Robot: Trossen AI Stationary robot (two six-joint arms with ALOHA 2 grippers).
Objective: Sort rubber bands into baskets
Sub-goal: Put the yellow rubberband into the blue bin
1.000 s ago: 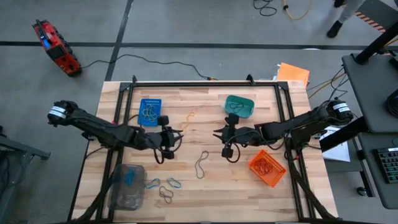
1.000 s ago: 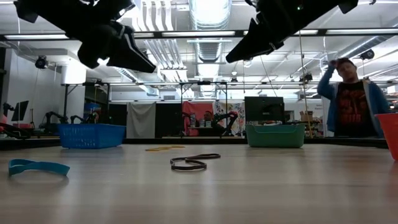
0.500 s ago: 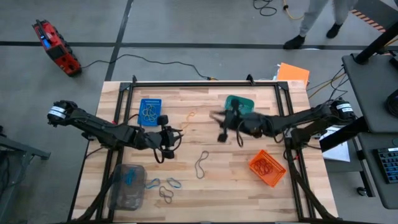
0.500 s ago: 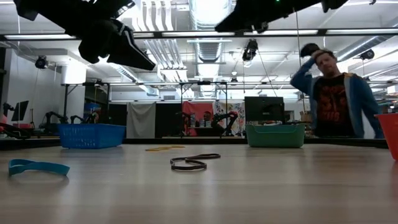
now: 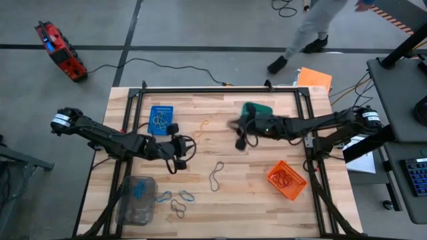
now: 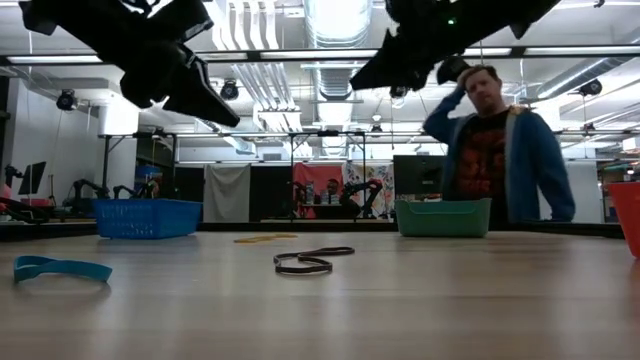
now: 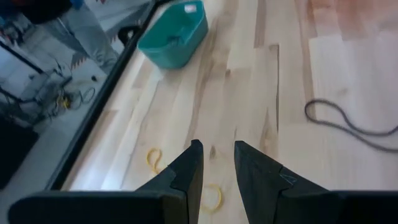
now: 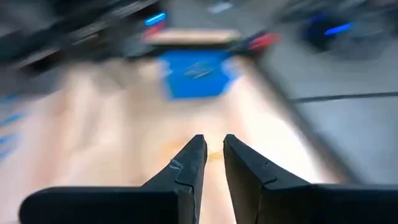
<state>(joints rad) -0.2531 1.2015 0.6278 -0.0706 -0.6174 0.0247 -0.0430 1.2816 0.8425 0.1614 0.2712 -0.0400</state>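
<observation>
My left gripper hovers above the table's middle left, narrowly open, with nothing between its fingers. My right gripper hangs in the air near the teal basket, also narrowly open and empty. A dark rubber band lies flat mid-table. A yellow rubber band lies farther back. Blue and dark bands lie near the front, beside the clear basket. The blue basket stands at the far left and the orange basket at the right.
A person stands beyond the table's far edge. A flat orange sheet lies at the far right corner. Black frame rails run along the table's edges. Bare wood lies between the dark band and the orange basket.
My right gripper has swung toward the table's far edge and a little up, ending beside the teal basket. My left gripper has stayed in place and rolled slightly. The person behind the table has walked toward its left.
</observation>
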